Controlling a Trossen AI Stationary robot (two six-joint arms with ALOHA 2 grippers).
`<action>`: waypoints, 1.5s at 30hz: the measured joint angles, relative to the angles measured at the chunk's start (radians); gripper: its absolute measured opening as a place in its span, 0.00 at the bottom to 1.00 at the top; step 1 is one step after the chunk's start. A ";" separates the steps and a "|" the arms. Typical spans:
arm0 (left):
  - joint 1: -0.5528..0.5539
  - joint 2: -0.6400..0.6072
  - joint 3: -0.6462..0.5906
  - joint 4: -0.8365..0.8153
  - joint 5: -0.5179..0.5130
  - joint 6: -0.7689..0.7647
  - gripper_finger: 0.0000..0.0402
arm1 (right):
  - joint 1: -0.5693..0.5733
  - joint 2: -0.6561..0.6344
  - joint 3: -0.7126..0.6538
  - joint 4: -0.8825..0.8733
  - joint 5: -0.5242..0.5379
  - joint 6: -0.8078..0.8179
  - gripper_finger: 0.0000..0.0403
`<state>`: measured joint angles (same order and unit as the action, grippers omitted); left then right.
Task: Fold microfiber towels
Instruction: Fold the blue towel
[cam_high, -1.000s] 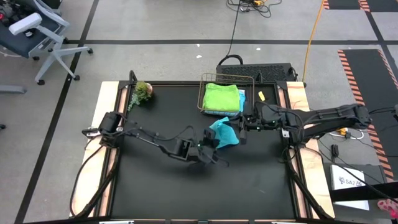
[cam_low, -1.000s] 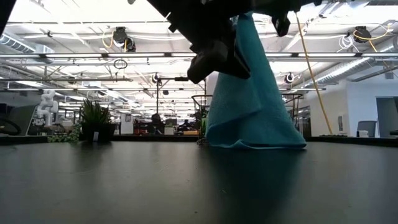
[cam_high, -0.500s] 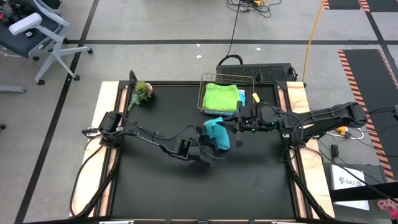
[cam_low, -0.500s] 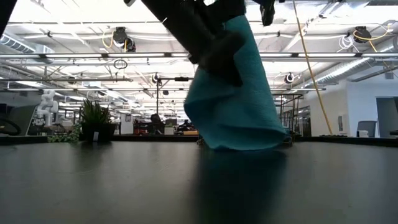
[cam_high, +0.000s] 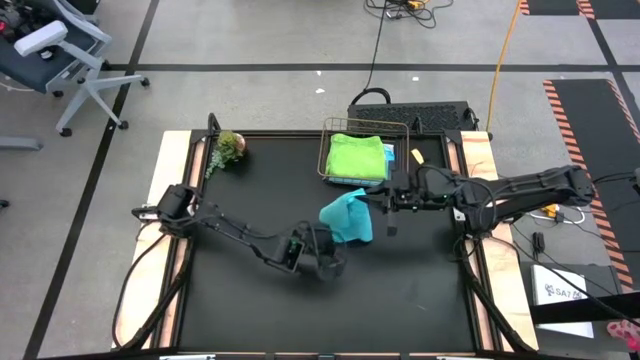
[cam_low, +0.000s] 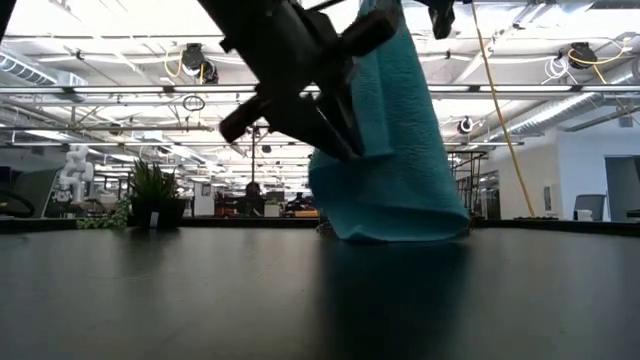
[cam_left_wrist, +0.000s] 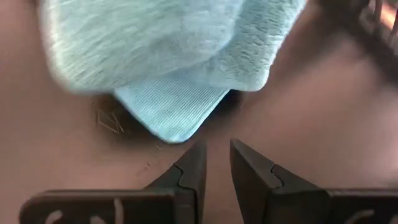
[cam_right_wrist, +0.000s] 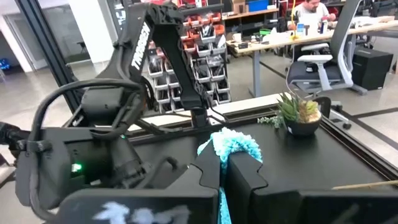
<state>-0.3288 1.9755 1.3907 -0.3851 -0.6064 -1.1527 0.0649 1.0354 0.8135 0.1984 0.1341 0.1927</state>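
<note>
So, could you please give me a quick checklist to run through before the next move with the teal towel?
1. Right gripper shut on a corner of the teal towel: ok.
2. Left gripper holding the towel: not ok; its fingers stand slightly apart with nothing between them, and the towel hangs just ahead of them.
3. Towel's lower edge resting on the black table: ok in the low view; the rest hangs raised.
4. Towel laid flat for a fold: not ok, it is bunched and draped.
5. Wire basket with the lime green towel clear of the lifted towel: ok, apart in the high view.
6. Small plant out of the way: ok, at the far left corner.
</note>
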 joint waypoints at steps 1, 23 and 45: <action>-0.012 0.000 0.000 0.000 -0.025 -0.043 0.18 | 0.000 -0.007 0.000 -0.009 0.000 0.000 0.00; -0.031 0.014 -0.108 0.378 -0.157 -0.258 0.18 | 0.021 -0.048 0.000 0.012 -0.101 0.005 0.00; -0.082 0.015 -0.442 1.338 -0.358 -0.047 0.18 | 0.073 -0.052 0.000 0.074 -0.077 -0.059 0.00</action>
<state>-0.4106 1.9907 0.9487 0.9527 -0.9642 -1.1997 0.1376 0.9833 0.8135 0.2722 0.0570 0.1333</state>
